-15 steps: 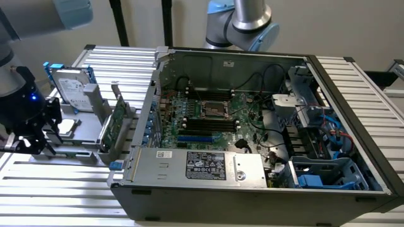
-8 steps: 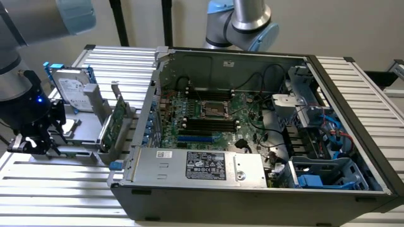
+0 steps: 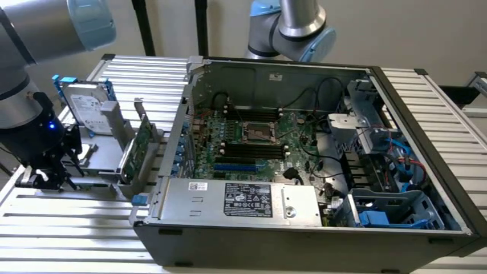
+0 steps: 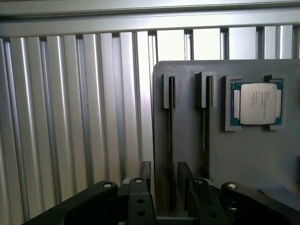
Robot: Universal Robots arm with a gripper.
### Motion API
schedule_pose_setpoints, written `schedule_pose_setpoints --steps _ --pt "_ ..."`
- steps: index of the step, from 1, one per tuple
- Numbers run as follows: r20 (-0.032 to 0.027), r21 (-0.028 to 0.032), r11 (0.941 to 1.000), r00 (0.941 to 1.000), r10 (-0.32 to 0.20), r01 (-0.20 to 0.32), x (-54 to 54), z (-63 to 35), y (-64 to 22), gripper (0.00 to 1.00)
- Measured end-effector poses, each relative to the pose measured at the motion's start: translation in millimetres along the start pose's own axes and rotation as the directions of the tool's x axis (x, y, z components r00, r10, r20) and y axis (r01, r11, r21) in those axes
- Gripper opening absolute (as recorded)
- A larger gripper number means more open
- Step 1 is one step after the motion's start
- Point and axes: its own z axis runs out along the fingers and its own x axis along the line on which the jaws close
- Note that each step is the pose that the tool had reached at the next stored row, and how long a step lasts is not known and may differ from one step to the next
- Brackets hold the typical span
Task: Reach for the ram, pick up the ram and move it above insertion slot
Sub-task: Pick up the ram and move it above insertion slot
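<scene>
Straddles, with gripper point(image 4: 165, 169) part open and empty, the ram point(image 4: 171, 136): thin dark strip seen edge-on, standing upright in the edge-side slot of the gray holder point(image 4: 253, 159).

Soft even light, fairly bright. Glare streaks on ribbed bench point(image 3: 68, 228) slats, both views. PC case point(image 3: 304, 237) interior dimmer w/ shadows. Gripper point(image 4: 164, 168) underexposed, near-black in wrist view.

pincer point(image 4: 165, 172) fingers apart, astride slot point(image 4: 171, 131) | gray holder point(image 4: 253, 159) on ribbed table point(image 4: 70, 117) | processor chip point(image 4: 258, 104) in recess
</scene>
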Motion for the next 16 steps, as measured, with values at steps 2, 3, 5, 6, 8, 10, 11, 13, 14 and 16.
schedule_pose_setpoints --steps 2,3,5,6,8,10,11,13,14,16 --pt "0.0003 0.0028 1.0000 1.0000 -0.004 0.004 -1.7 3.6 0.7 0.36" --pt "0.0004 0.0038 1.0000 1.0000 -0.006 0.006 -2.6 5.1 1.2 0.36" --pt "0.0003 0.0045 0.9999 0.9999 -0.011 0.011 -4.0 7.6 1.8 0.36" --pt "0.0003 0.0046 0.9999 0.9999 -0.013 0.013 -4.4 8.7 2.1 0.36" --pt "0.0003 0.0047 0.9999 0.9999 -0.015 0.015 -4.8 10.6 2.4 0.36" --pt "0.0004 0.0047 0.9999 0.9999 -0.015 0.015 -4.9 12.6 2.5 0.36" --pt "0.0004 0.0047 0.9999 0.9999 -0.015 0.015 -5.0 13.8 2.6 0.36" --pt "0.0003 0.0045 0.9999 0.9999 -0.015 0.015 -4.9 16.2 2.6 0.36" --pt "0.0003 0.0043 0.9999 0.9999 -0.015 0.015 -4.9 17.6 2.6 0.36" --pt "0.0003 0.0032 0.9999 0.9999 -0.015 0.015 -5.0 20.0 2.7 0.36"
